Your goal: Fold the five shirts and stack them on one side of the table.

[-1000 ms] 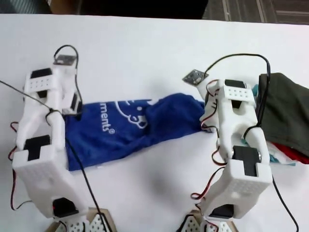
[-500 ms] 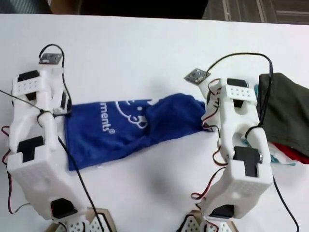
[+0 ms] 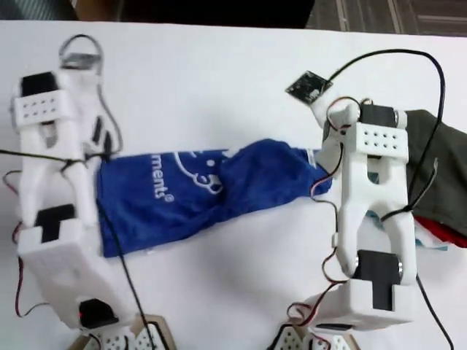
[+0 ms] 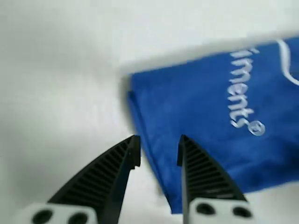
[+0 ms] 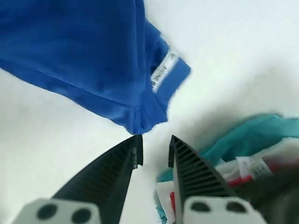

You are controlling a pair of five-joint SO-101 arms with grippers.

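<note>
Both jaws parted, empty: left jaws over blue shirt (image 3: 182, 197) hem, right jaws at its collar. Risk: right snags teal shirt (image 5: 243, 135) (pile (image 3: 454, 182) just beside collar).

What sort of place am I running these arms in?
Probably a lab or office test bench, not a home: a plain white table, grey carpet tiles beyond its far edge, and a pile of shirts at one side, past the blue shirt.

Crumpled blue cotton shirt (image 3: 197, 193): left end tucked under the white plastic left arm (image 3: 51, 182). Also the heap of shirts (image 3: 454, 168) topped by a dark green one runs off the frame edge, part behind the white right arm (image 3: 357, 211) (layer count unreadable).
</note>
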